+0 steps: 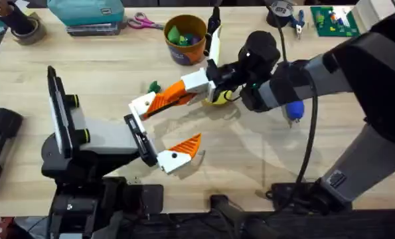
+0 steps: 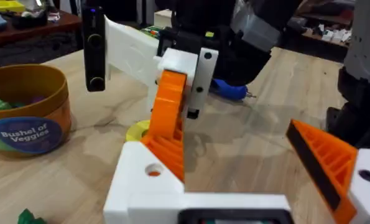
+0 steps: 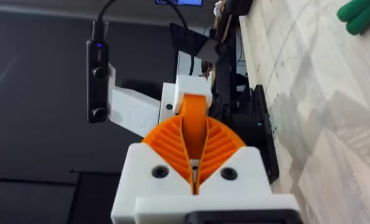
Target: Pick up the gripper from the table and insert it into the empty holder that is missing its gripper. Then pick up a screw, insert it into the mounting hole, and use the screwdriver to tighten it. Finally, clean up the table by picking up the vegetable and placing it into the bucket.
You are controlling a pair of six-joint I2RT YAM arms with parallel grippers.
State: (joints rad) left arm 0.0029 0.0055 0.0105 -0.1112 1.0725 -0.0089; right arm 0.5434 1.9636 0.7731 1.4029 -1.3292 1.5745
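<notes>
The orange ribbed gripper (image 1: 174, 97) sits in the holder (image 1: 144, 106), the far white finger mount of my left gripper (image 1: 189, 116). My left gripper is open; its near finger (image 1: 177, 157) has its own orange wedge. My right gripper (image 1: 198, 85) is shut on the orange gripper (image 3: 194, 127), whose base is against the holder (image 2: 150, 180). The blue screwdriver (image 1: 295, 110) lies half hidden under my right arm. The dark-green vegetable (image 1: 154, 87) lies just beyond the holder. The brown bucket (image 1: 184, 52) stands at the back with green and blue toys inside. I can make out no screw.
A flat yellow disc (image 1: 218, 99) lies under my right gripper. Along the back edge are scissors (image 1: 142, 22), a tape roll (image 1: 26, 28), a teal box (image 1: 84, 12), small pliers (image 1: 297, 20) and a green circuit board (image 1: 333, 20).
</notes>
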